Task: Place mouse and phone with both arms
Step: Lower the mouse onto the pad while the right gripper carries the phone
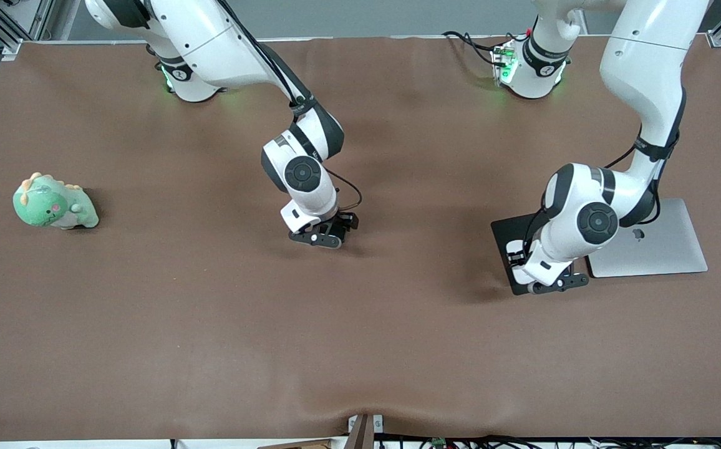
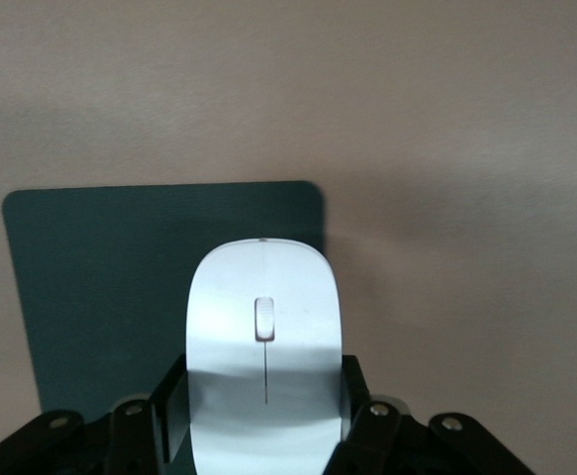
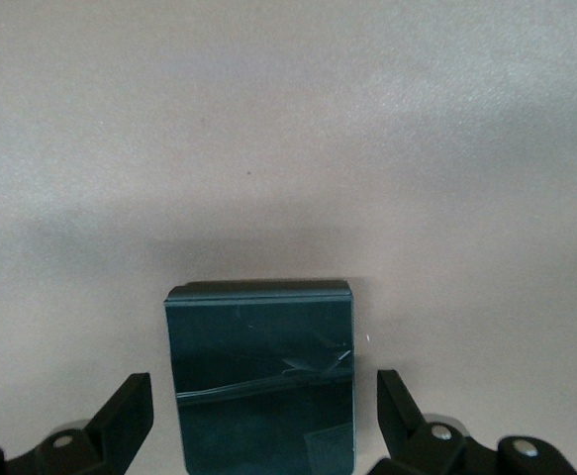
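Now lower mouse [image 2: 264, 356], clamped in left gripper [image 2: 265, 421], flat onto mouse pad [image 2: 100, 287]; keep right gripper [image 3: 265, 416], fingers apart, straddling phone [image 3: 260, 371] squarely before closing.

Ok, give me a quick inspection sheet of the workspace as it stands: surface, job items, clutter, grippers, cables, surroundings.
Surface: brown table cover, rippled at the camera edge.
Job's things: mouse over the black mouse pad; phone on the table mid-way.
Clutter: green dinosaur toy at the right arm's end; closed silver laptop beside the pad.
Grippers: left gripper shut on the mouse; right gripper open, its fingers either side of the phone.
Cables: bundle by the left arm's base.
Surroundings: metal frame at the corners.
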Motion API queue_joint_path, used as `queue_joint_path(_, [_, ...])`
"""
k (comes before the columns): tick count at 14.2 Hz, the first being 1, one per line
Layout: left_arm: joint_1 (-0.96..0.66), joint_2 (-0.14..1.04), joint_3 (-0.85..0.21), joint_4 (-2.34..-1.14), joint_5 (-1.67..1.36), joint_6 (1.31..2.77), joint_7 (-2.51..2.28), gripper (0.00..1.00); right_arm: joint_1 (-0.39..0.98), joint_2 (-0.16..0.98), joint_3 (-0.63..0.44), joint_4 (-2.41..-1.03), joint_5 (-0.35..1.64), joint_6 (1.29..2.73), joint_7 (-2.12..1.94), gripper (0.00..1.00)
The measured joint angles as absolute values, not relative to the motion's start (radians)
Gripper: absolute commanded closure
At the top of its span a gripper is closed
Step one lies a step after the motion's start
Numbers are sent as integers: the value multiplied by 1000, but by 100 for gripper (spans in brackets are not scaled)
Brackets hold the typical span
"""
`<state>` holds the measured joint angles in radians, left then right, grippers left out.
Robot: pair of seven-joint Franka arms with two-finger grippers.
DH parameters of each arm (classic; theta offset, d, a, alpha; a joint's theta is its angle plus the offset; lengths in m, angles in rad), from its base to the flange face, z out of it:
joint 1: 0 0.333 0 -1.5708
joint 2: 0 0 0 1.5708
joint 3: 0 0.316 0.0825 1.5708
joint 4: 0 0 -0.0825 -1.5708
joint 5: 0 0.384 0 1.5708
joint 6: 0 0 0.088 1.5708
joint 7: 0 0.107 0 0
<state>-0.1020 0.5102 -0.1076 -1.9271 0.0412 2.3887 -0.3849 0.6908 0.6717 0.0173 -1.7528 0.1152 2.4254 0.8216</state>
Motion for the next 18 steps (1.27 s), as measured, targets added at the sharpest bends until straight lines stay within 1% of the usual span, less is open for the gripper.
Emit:
queue_joint_path(4, [-74, 498, -108, -2011, 41, 2481, -341, 100, 719, 687, -5, -1753, 114, 2432, 829, 0])
queue_joint_path(5, [-58, 498, -108, -2022, 41, 2494, -322, 100, 732, 691, -16, -1753, 114, 2434, 834, 20])
queue_joint_path(6, [-43, 498, -108, -2029, 41, 2504, -304, 100, 742, 694, -23, -1753, 113, 2436, 837, 42])
queue_joint_path(7, [-31, 498, -108, -2033, 41, 2510, -293, 100, 747, 695, -27, -1753, 107, 2438, 839, 84])
queue_joint_path(8, [-25, 498, -108, -2035, 41, 2512, -290, 100, 750, 694, -28, -1753, 95, 2441, 843, 100])
queue_joint_path(15, [-24, 488, -115, -2049, 41, 2514, -290, 100, 727, 680, -53, -1741, 87, 2432, 848, 100])
queue_joint_path(18, [-24, 480, -115, -2067, 41, 2514, -290, 100, 679, 617, -56, -1730, 87, 2324, 848, 100])
